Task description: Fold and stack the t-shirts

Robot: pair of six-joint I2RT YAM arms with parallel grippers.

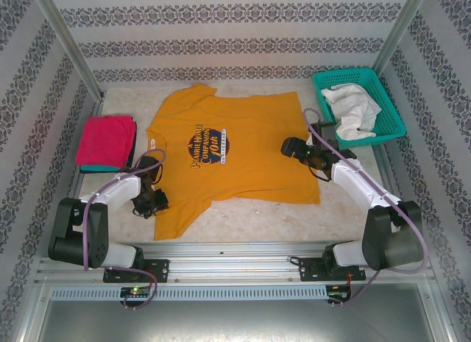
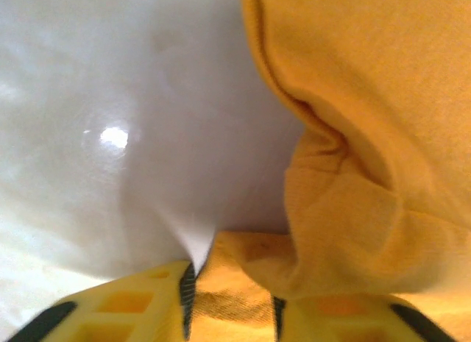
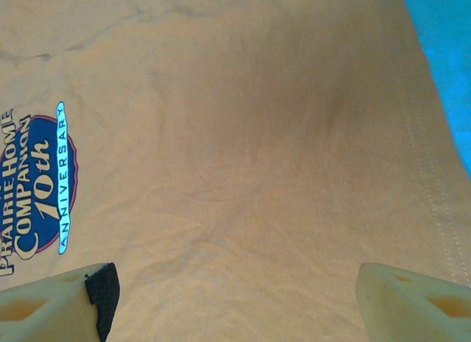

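A pale table seen from above, with 2 robot arms bolted at its near edge. An orange t-shirt lies spread flat across the middle, front up, neck toward the left. Its dark round logo with orange lettering faces up.

At the far right corner sits 1 teal lattice basket. Inside it is a crumpled white cloth.

At the left edge of the table, a folded magenta t-shirt rests on top of a teal t-shirt, of which just a thin strip shows underneath.

The left claw is down at the orange shirt's left side. In its wrist view, the left claw has its 2 yellow fingers part open around a bunched fold of orange cloth.

The right claw sits over the shirt's right half, beside the logo. Close up, the right claw has its fingers spread wide apart above smooth cloth, gripping nothing.
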